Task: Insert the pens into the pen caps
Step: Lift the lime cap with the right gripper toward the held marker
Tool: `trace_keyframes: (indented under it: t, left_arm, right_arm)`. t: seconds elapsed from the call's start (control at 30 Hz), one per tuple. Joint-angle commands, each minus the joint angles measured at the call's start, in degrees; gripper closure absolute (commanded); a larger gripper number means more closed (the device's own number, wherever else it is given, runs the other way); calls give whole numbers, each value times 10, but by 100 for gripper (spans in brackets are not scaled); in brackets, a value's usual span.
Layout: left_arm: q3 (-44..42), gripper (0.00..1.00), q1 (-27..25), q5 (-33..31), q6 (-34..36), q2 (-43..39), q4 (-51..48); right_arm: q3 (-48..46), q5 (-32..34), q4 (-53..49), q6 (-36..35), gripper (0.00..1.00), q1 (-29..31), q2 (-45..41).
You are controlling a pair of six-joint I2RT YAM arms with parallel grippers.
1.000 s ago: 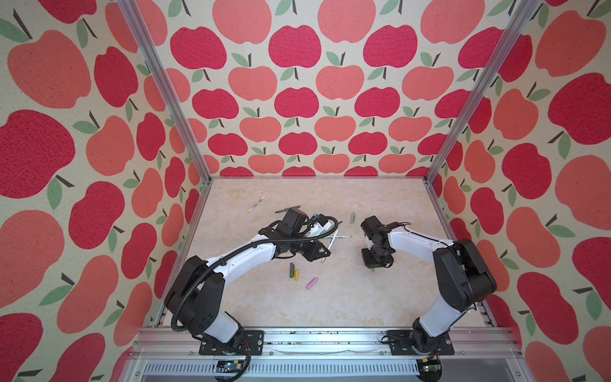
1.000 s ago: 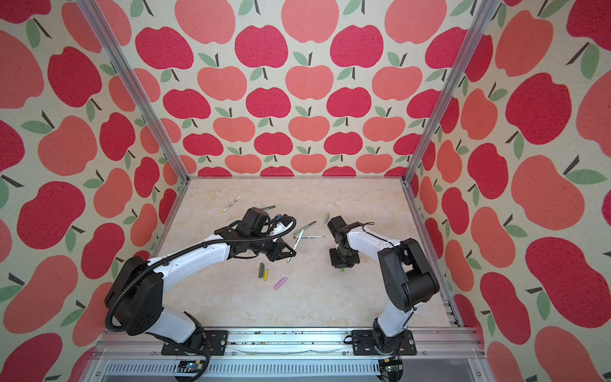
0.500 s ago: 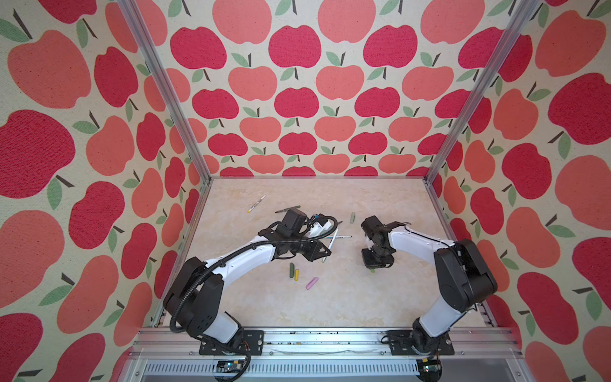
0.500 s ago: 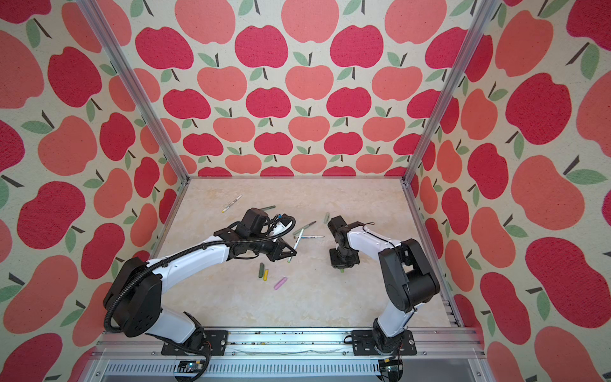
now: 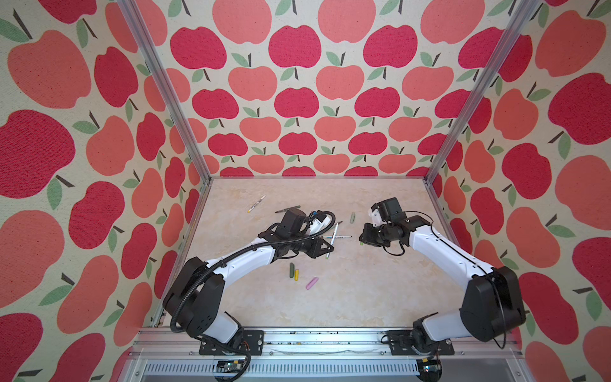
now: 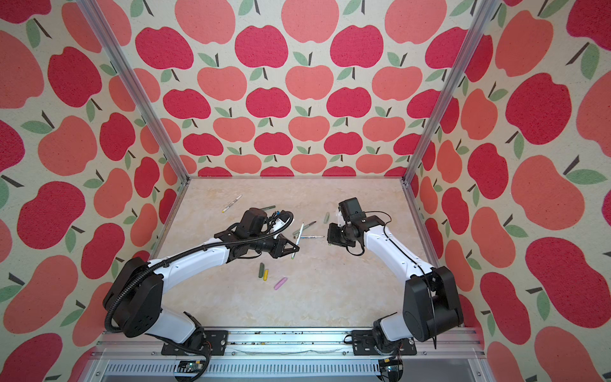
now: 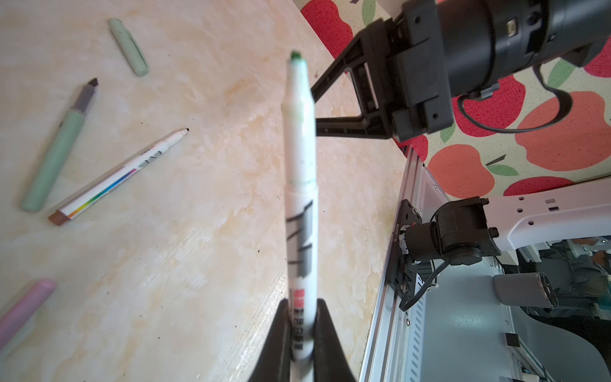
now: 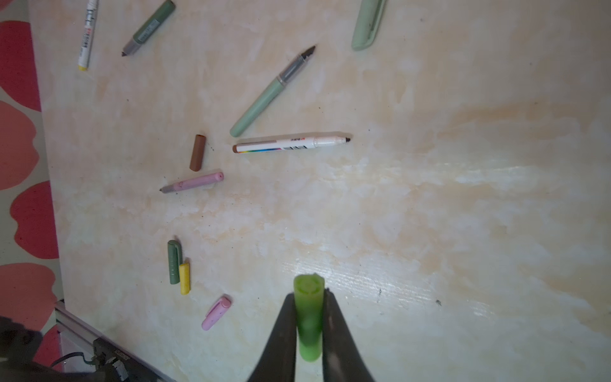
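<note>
White pen (image 7: 299,198) juts forward from the left end effector (image 7: 301,309) (gripped tight).

My left arm (image 5: 244,261) reaches from the front edge of the desk (image 5: 363,297) toward its middle, forearm low. My left gripper (image 5: 326,248) is closed tight on a white pen (image 7: 299,198) above the desk. My right arm (image 5: 439,248) reaches in from the same edge, and my right gripper (image 5: 362,238) pinches a lime cap (image 8: 309,314) above the desk, facing the left gripper and apart from it.
</note>
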Motion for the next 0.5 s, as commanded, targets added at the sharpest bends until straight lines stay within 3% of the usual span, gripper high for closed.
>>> trace_keyframes:
  t: [0.0,0.47]
  left_arm:
    - [-13,100,-3,16,-42,-17,48]
    - [-13,100,-7,31,-87,-1,64]
  right_arm:
    - [21,-30,92,65,82,-4,-20]
    - [60,-119,226,111,81,2,7]
